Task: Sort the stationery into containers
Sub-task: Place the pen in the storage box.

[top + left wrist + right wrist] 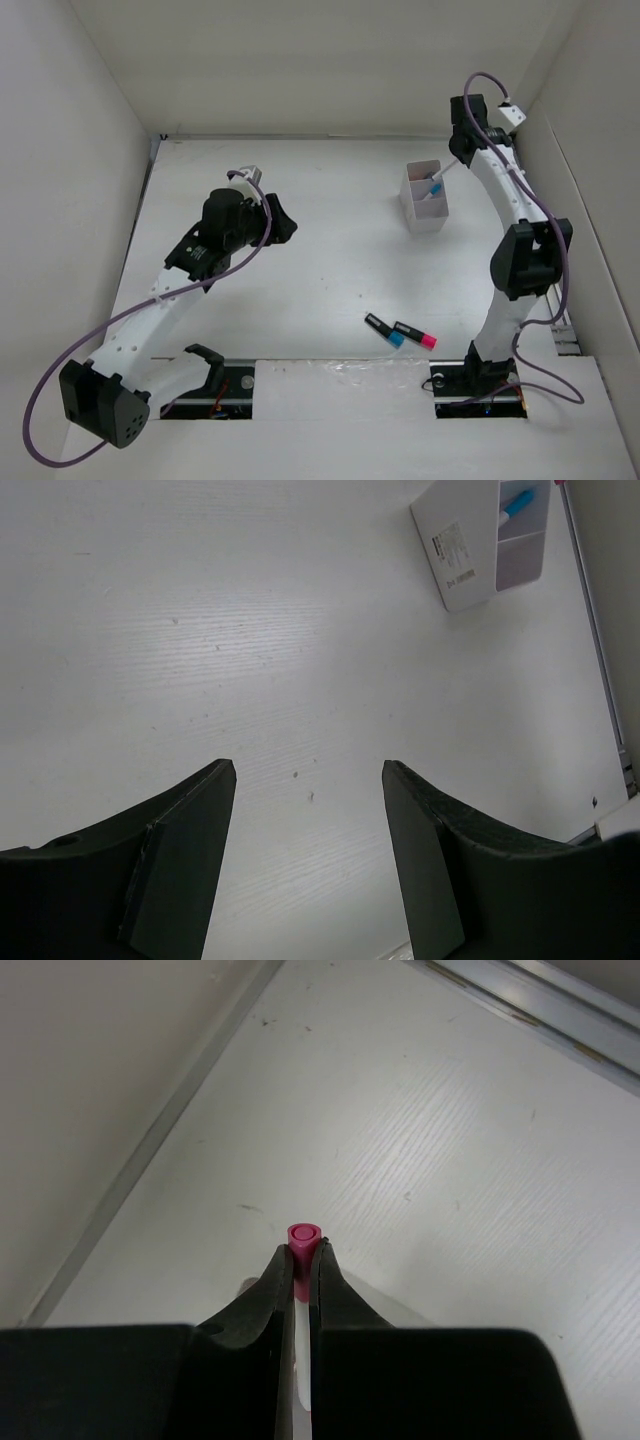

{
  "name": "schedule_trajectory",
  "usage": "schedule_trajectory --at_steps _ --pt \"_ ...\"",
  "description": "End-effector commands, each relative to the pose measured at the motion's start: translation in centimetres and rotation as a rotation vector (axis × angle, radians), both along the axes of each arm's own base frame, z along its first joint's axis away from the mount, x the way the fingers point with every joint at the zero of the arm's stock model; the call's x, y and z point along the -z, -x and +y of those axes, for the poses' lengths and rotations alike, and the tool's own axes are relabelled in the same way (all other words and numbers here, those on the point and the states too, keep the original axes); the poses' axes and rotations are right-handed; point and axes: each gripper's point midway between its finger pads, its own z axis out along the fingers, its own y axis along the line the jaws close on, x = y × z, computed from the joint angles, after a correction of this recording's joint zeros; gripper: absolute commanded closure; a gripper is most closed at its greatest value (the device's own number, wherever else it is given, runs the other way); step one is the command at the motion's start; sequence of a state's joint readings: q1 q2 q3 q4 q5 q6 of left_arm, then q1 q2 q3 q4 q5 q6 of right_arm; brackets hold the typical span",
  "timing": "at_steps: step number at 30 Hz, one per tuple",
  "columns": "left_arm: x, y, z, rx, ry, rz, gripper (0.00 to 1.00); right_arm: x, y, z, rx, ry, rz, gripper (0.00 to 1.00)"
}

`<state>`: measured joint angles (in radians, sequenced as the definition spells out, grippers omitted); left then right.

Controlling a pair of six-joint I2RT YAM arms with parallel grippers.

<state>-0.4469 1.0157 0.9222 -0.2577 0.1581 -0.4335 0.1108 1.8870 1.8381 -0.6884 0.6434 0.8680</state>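
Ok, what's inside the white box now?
A blue-tipped pen lies in one compartment of the box. The front one looks empty; walls hide its floor partly.

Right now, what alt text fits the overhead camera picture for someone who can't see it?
The right gripper holds a thin pen; another pen, with a blue tip, is inside a white box. Two black markers lie near the arms; the left gripper is open.

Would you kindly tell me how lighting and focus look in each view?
Top external: even, diffuse light, only faint shadows. Left wrist: table looks dull grey, left gripper dark. Right wrist: pen sharp at its pink end, right gripper silhouetted black.
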Motion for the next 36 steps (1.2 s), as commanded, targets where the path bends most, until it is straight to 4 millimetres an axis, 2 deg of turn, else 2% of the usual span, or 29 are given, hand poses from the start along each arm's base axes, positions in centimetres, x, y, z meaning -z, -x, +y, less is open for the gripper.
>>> schedule_trajectory --at_steps 1,7,11,12,16,22,25,26,27,29,30,32,34,35,36 --pt "-0.8 -0.4 -0.4 0.020 0.010 -0.035 0.42 -1.3 0.5 -1.0 0.042 0.085 0.006 1.00" --pt "-0.9 -0.5 -0.5 0.020 0.014 -0.043 0.42 0.1 0.8 0.1 0.043 0.129 0.037 1.00" --pt "-0.9 -0.5 -0.5 0.020 0.014 -0.043 0.42 1.0 0.5 2.0 0.022 0.131 0.045 1.00" --pt "-0.9 -0.5 -0.5 0.020 0.014 -0.043 0.42 1.5 0.9 1.7 0.029 0.144 0.064 1.00" --pt "-0.9 -0.5 -0.5 0.020 0.014 -0.043 0.42 2.3 0.8 2.8 0.026 0.128 0.063 0.98" --pt "-1.2 -0.5 -0.3 0.011 0.014 -0.053 0.42 3.3 1.0 2.5 0.041 0.144 0.092 0.97" --pt "-1.2 -0.5 -0.3 0.011 0.014 -0.053 0.42 3.4 1.2 2.9 0.037 0.140 0.094 0.82" --pt "-1.2 -0.5 -0.3 0.011 0.014 -0.053 0.42 3.4 1.1 3.0 0.044 0.132 0.087 0.73" --pt "-1.2 -0.5 -0.3 0.011 0.014 -0.053 0.42 4.1 1.6 3.4 0.032 0.139 0.111 0.69" --pt "-1.2 -0.5 -0.3 0.011 0.014 -0.053 0.42 3.9 2.1 3.4 0.026 0.132 0.112 0.61" --pt "-1.2 -0.5 -0.3 0.011 0.014 -0.053 0.42 4.3 2.1 4.2 0.007 0.125 0.112 0.54" --pt "-1.2 -0.5 -0.3 0.011 0.014 -0.053 0.42 3.5 2.7 4.6 -0.005 0.122 0.099 0.48" --pt "-1.2 -0.5 -0.3 0.011 0.014 -0.053 0.42 3.7 3.5 5.0 -0.021 0.121 0.116 0.45" --pt "-1.2 -0.5 -0.3 0.011 0.014 -0.053 0.42 2.6 4.0 5.7 -0.044 0.104 0.098 0.45" --pt "-1.2 -0.6 -0.2 0.003 0.010 -0.055 0.42 2.5 4.7 6.2 -0.066 0.094 0.108 0.45"
